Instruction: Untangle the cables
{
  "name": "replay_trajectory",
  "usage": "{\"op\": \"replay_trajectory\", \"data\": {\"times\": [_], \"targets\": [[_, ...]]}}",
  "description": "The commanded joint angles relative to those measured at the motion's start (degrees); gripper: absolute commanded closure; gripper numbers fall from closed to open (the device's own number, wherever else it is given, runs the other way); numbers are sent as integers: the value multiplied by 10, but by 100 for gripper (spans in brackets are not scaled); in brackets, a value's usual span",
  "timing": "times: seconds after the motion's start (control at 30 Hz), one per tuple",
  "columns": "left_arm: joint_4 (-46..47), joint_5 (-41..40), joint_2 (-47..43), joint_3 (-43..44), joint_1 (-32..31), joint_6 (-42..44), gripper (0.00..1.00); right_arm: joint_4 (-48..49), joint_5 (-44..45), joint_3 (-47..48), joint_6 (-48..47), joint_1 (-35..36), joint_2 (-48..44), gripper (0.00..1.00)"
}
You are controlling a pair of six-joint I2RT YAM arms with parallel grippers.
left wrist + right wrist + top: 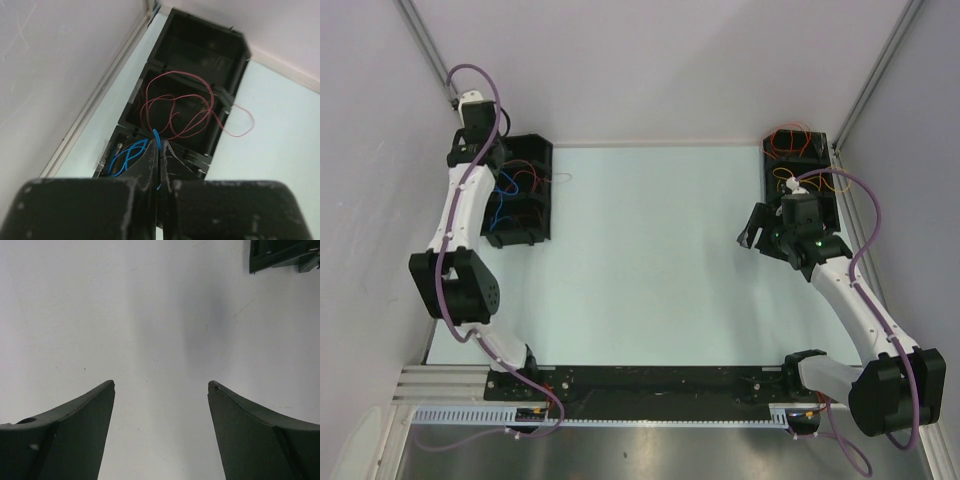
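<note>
A blue cable (127, 155) lies looped in the nearest compartment of the left black bin (227, 65). My left gripper (159, 145) is shut on a strand of it, high above the bin. A red cable (180, 105) lies in the middle compartment, with one loop hanging over the bin wall onto the table. The top view shows the blue cable (500, 210) and the red cable (525, 182) in the same bin. Orange cables (790, 140) lie in the right black bin (825, 150). My right gripper (161, 385) is open and empty over bare table, and it also shows in the top view (752, 235).
The left bin stands against the left wall (60, 75), and its far compartment holds nothing. A corner of the right bin (280, 255) shows at the top right of the right wrist view. The pale table (650, 260) lies between the bins.
</note>
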Motion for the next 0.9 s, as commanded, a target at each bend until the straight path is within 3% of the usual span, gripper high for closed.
{"op": "replay_trajectory", "data": {"times": [0.0,0.43,0.87], "targets": [[11,-13,24,-15,31,-32,100,17,-9,0,-6,-4,-4,20],[-10,-58,94,-27,42,-65,100,19,-21,-2,-6,-7,-4,20],[11,-36,140,-88,42,-158,99,22,-29,-6,-4,-9,-4,20]]}}
